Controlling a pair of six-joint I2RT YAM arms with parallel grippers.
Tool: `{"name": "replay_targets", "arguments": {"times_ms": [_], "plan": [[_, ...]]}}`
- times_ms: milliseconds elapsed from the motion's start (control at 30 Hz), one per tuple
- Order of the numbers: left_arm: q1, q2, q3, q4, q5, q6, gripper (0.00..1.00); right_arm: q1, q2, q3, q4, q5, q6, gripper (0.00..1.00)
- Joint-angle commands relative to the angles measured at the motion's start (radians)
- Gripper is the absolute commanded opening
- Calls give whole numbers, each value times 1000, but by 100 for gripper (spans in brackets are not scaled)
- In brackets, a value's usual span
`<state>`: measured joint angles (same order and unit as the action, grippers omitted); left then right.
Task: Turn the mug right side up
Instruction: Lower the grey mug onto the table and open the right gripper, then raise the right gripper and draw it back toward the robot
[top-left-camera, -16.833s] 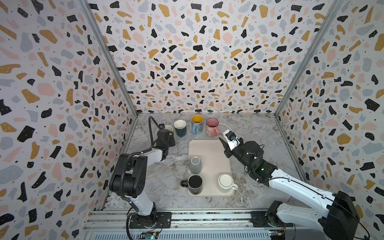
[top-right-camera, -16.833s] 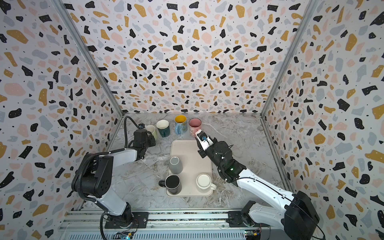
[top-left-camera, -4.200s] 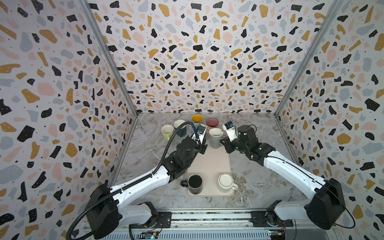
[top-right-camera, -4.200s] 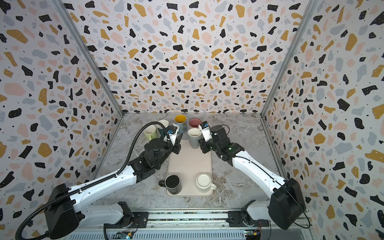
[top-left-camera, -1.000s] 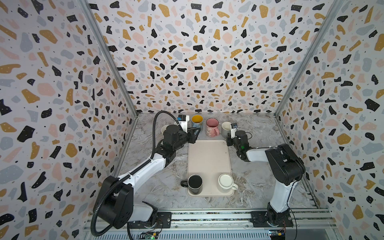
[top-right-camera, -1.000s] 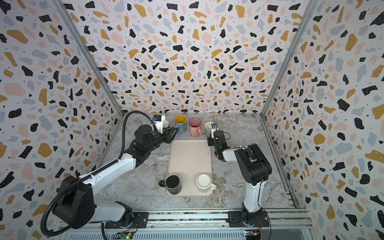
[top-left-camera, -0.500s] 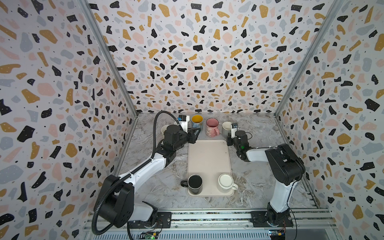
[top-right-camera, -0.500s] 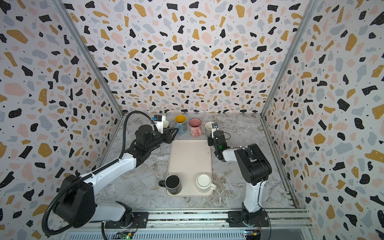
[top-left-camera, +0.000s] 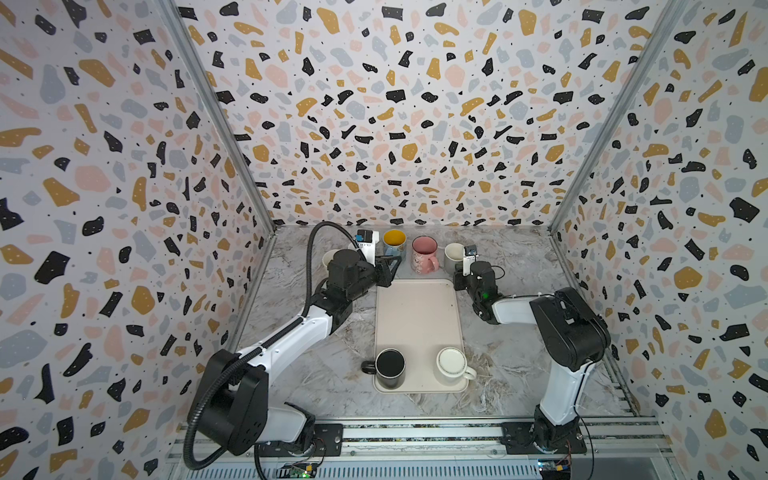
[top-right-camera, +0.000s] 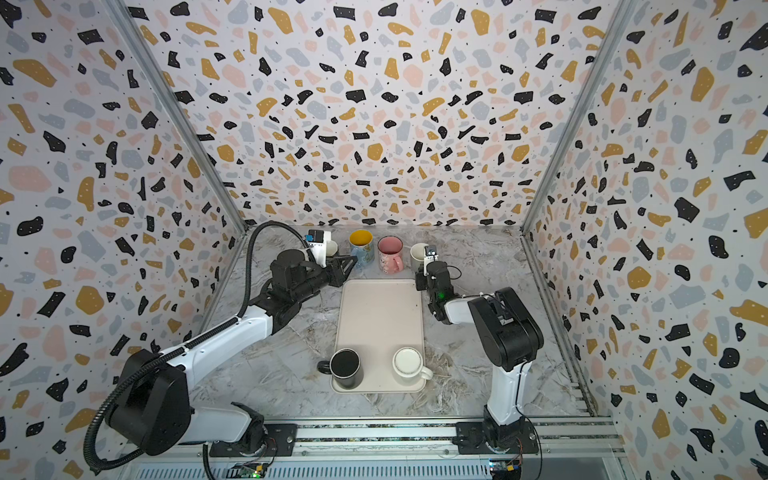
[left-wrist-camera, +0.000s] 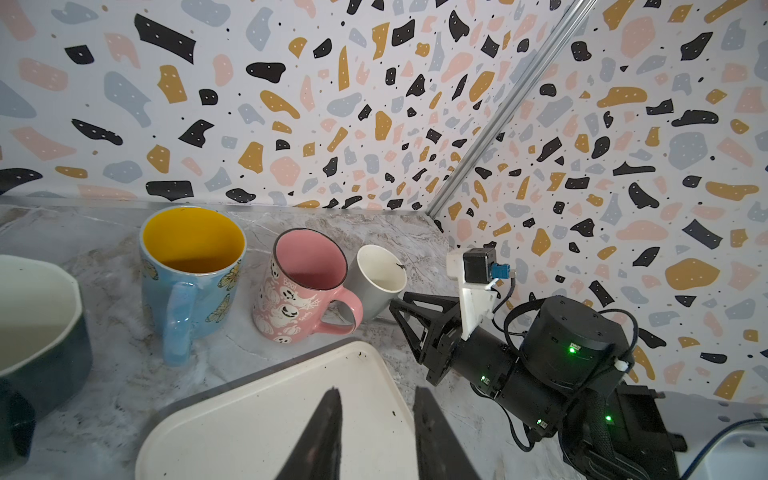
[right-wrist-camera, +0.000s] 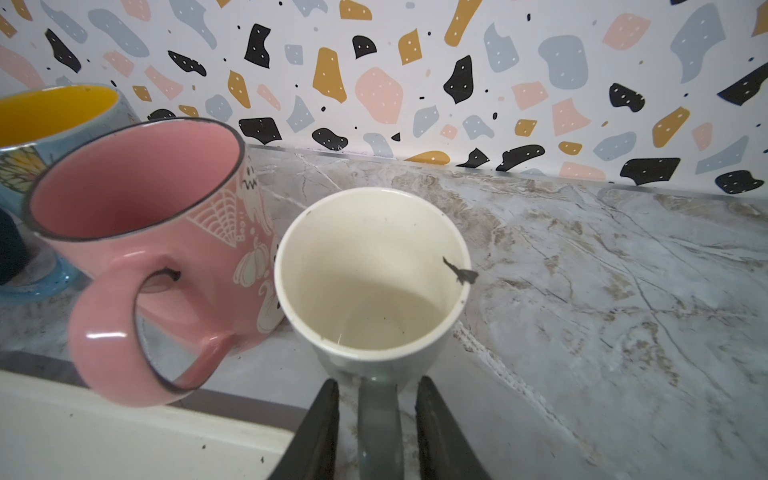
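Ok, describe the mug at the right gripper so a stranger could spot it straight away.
Beyond the far edge of the beige tray, a row of mugs lines the back wall. The grey mug stands upright at the row's right end, beside the pink ghost mug. It alone is plain grey outside, white inside, with its handle between the right gripper's open jaws.

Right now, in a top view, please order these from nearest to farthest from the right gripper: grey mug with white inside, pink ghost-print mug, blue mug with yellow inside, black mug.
1. Grey mug, white inside: handle between open jaws of the right gripper.
2. Pink ghost-print mug: just left.
3. Blue mug, yellow inside: further left.
4. Black mug: tray, near end.
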<state>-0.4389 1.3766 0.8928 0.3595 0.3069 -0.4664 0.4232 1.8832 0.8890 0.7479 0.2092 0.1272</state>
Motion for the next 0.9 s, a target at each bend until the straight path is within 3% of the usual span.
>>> {"name": "replay_targets", "arguments": {"times_ms": [0, 133, 300, 500, 700, 867], "plan": [[6, -24, -11, 30, 12, 13, 31, 10, -82, -21, 6, 39, 9, 38], [6, -39, -15, 23, 14, 34, 31, 17, -176, -47, -50, 49, 26, 45], [8, -65, 35, -137, -33, 138, 33, 14, -391, -13, -387, 27, 162, 53], [12, -99, 26, -156, -137, 150, 35, -18, -643, 2, -770, -203, 324, 66], [16, -126, 41, -208, -233, 173, 35, -47, -759, 31, -1133, -423, 530, 67], [16, -169, 29, -202, -257, 162, 35, -96, -834, -10, -1267, -593, 703, 61]]}}
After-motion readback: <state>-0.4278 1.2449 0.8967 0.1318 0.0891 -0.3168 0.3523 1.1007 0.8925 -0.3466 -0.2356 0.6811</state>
